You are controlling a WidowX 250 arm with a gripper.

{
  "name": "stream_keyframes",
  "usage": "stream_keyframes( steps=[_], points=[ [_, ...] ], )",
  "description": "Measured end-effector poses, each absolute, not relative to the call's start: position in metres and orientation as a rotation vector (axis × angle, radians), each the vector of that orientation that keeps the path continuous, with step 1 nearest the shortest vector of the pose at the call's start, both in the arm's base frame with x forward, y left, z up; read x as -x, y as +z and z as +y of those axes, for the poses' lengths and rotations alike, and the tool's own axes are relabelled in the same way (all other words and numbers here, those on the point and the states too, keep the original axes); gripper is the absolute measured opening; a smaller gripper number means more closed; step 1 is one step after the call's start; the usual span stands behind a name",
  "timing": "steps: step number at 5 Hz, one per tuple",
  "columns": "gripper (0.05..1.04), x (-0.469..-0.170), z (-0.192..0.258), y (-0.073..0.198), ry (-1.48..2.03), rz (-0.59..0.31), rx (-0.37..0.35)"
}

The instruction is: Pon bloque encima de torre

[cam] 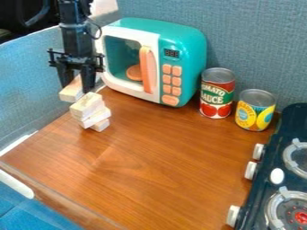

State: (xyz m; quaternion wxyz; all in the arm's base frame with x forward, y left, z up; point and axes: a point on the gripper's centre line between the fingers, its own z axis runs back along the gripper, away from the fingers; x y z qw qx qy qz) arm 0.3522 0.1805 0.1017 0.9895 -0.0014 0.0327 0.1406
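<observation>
Right, from where I'm standing, the black metal-and-plastic end effector [76,85] hangs at about ten o'clock over the brown wood-grain worktop [162,157], its two fingers closed in on a pale, oblong wooden block [71,93], pinching it by the sides. That block sits off toward eleven o'clock of the small, uneven tower of pale wooden blocks [90,110]; whether the two touch, I can't tell from here. Beyond, at twelve, stands a teal-and-white toy microwave [186,58].

I'd say the block is light and stiff, hard to crush, and perhaps a little slippery on its smooth faces. Holding it across its narrow width, near the middle, should keep it from tipping, and it needs a level underside before being let go. The tower looks like the delicate part: its layers are turned at odd angles, so a nudge could topple it. What's called for, I reckon, is a small shift toward five o'clock, then a gentle lowering.
</observation>
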Motion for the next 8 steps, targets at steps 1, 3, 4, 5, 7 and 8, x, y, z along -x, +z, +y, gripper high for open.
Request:
stream_keyframes(
  steps=[1, 3, 4, 5, 7, 8],
  points=[
    [0.569, -0.359, 0.181, 0.080, 0.266, 0.092, 0.030],
    [0.569, -0.368, 0.183, 0.071, 0.271, 0.107, 0.044],
    [0.569, -0.369, 0.183, 0.071, 0.281, 0.110, 0.050],
    [0.683, -0.369, 0.182, 0.072, 0.286, 0.108, 0.055],
    [1.005, -0.371, 0.179, 0.076, 0.308, 0.106, 0.083],
    [1.001, -0.370, 0.183, 0.079, 0.323, 0.113, 0.075]
  ],
)
